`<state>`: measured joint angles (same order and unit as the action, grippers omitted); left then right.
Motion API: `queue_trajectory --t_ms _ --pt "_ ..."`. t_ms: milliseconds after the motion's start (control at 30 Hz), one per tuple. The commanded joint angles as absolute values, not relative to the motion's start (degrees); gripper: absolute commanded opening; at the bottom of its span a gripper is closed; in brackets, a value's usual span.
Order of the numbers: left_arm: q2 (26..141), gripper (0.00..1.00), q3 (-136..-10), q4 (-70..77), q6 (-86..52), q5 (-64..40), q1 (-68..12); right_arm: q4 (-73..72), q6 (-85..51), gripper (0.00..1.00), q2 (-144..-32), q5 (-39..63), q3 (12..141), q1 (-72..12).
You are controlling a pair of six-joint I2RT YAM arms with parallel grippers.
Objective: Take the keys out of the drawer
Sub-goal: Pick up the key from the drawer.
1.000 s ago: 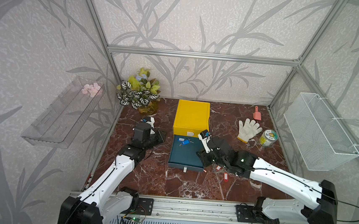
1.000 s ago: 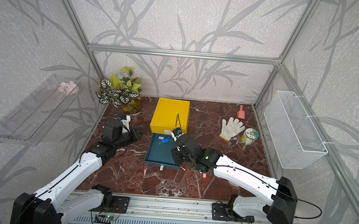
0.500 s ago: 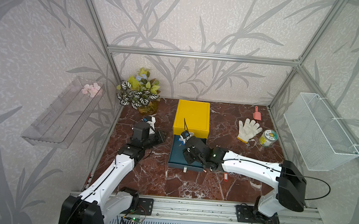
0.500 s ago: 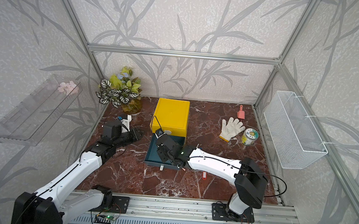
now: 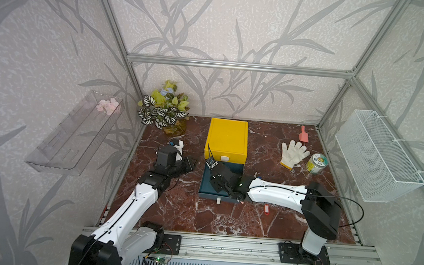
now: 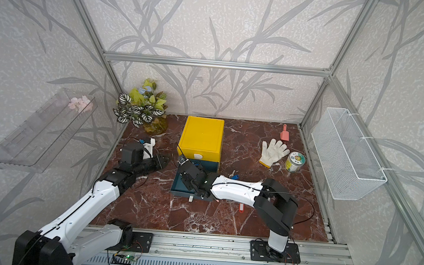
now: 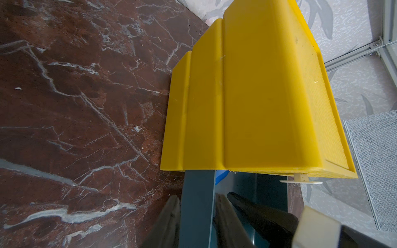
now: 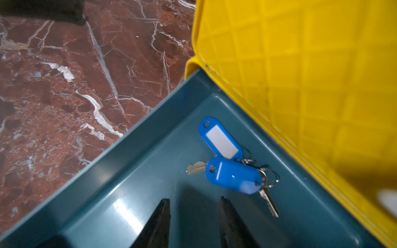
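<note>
The dark teal drawer [image 5: 205, 189] stands pulled out of the yellow box [image 5: 227, 137]. Keys [image 8: 233, 175] with two blue tags lie on the drawer floor [image 8: 150, 171] near the box front. My right gripper [image 8: 193, 199] hangs open inside the drawer just short of these keys, holding nothing; in a top view it [image 5: 214, 177] covers much of the drawer. My left gripper [image 7: 196, 196] hangs part open to the left of the drawer, holding nothing. More keys lie on the table: a red-tagged set [image 5: 266, 209] and a blue-tagged set [image 6: 234, 176].
On the marble table at the back right lie a white glove [image 5: 294, 154], a small round tin [image 5: 316, 163] and a pink scoop [image 5: 303, 136]. A potted plant [image 5: 164, 114] stands at the back left. A wire basket [image 5: 379, 156] hangs on the right wall, a clear shelf [image 5: 76, 132] on the left.
My right arm has swung left from the table beside the drawer to over the drawer, its jaws slightly wider. The left arm has not moved.
</note>
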<state>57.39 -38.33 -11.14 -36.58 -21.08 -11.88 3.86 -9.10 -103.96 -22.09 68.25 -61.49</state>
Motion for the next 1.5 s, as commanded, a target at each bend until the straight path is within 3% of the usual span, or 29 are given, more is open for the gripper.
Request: queue_trajectory --t_ms 0,500,1067,1467 --pt "56.59 0.31 -40.17 -12.31 -35.15 -20.26 -11.51 1.01 -9.05 0.40 -105.64 -25.17 71.14 -60.92" --pt "57.22 0.31 -39.80 -12.65 -34.54 -20.02 -11.51 6.91 -16.16 0.41 -107.25 -16.81 70.85 -56.16" --pt "56.95 0.31 -39.62 -12.59 -34.57 -20.00 -11.51 16.30 -16.97 0.35 -98.38 -7.55 67.85 -56.24" --pt "56.44 0.31 -39.20 -12.45 -34.64 -19.95 -11.51 24.37 -16.34 0.35 -95.39 -15.67 72.08 -56.23"
